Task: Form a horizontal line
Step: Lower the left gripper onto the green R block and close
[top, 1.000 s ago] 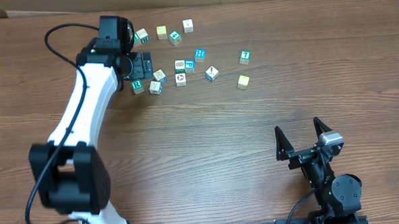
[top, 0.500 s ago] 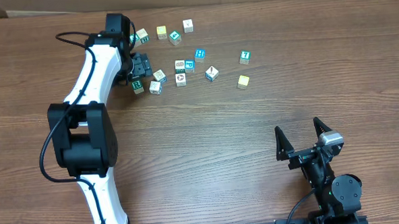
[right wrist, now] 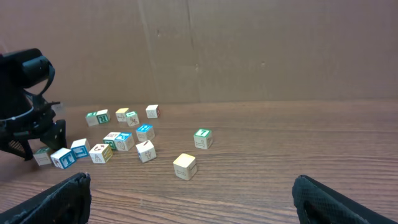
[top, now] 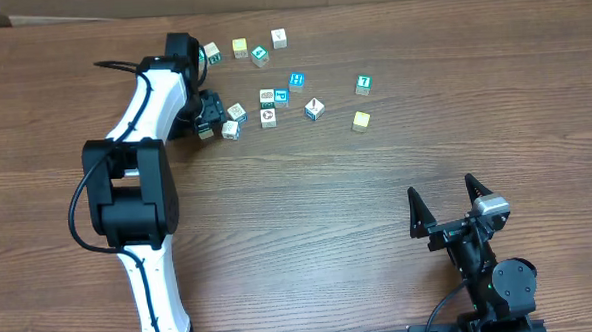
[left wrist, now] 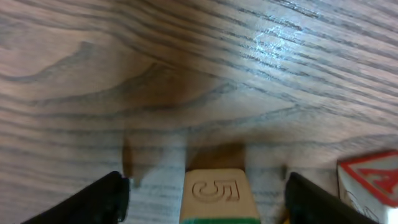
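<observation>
Several small wooden letter and number blocks lie scattered at the far left-centre of the table, from one block (top: 211, 53) to a yellow block (top: 361, 120). My left gripper (top: 207, 112) is open and low over the left end of the cluster. In the left wrist view a tan block with an engraved 5 and a green side (left wrist: 217, 190) sits between the spread fingers (left wrist: 208, 200), touching neither. A red-edged block (left wrist: 372, 179) lies just right of it. My right gripper (top: 446, 211) is open and empty near the table's front right; its wrist view (right wrist: 193, 208) sees the blocks from afar.
A green block (top: 364, 84) and the yellow block sit apart to the right of the cluster. A row of blocks (top: 260, 55) lies along the far side. A cardboard wall (right wrist: 249, 50) stands behind the table. The left arm (top: 143, 103) spans the left side.
The left arm has swung and its gripper has moved slightly toward the near side, down over the leftmost blocks. The right arm has not moved.
</observation>
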You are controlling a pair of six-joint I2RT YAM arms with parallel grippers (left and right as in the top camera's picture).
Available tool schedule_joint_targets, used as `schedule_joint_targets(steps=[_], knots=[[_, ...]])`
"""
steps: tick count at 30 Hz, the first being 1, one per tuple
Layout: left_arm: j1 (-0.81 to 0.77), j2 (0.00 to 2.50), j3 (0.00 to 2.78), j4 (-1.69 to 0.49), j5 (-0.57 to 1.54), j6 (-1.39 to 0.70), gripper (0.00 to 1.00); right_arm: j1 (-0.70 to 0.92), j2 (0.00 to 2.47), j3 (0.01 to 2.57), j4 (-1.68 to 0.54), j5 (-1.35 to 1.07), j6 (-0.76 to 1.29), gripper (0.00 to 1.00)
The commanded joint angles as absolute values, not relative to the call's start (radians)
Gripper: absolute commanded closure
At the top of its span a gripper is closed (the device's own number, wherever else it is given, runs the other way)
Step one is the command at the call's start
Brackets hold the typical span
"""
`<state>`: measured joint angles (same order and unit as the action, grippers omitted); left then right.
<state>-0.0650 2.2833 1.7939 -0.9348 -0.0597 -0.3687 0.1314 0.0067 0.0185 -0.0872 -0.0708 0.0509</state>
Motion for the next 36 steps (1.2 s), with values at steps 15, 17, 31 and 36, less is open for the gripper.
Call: schedule_joint_targets(steps=[15,17,31,36], knots=[[-0.068,2.291,1.821,-0.920,-0.052,-0.382,0.57,0.130,0.003,0.008,-0.081,-0.062,0.045,0.00],[-0.068,2.291,1.821,-0.919,-0.052,-0.382,0.59,0.130,0.003,0.008,-0.081,-0.062,0.045,0.00],[-0.068,2.291,1.821,-0.931,-0.052,-0.382,0.72,0.130,0.003,0.008,-0.081,-0.062,0.045,0.00],[-0.068,2.291,1.821,-0.936,-0.052,-0.382,0.76,0.130,0.003,0.008,-0.081,-0.062,0.045,0.00]])
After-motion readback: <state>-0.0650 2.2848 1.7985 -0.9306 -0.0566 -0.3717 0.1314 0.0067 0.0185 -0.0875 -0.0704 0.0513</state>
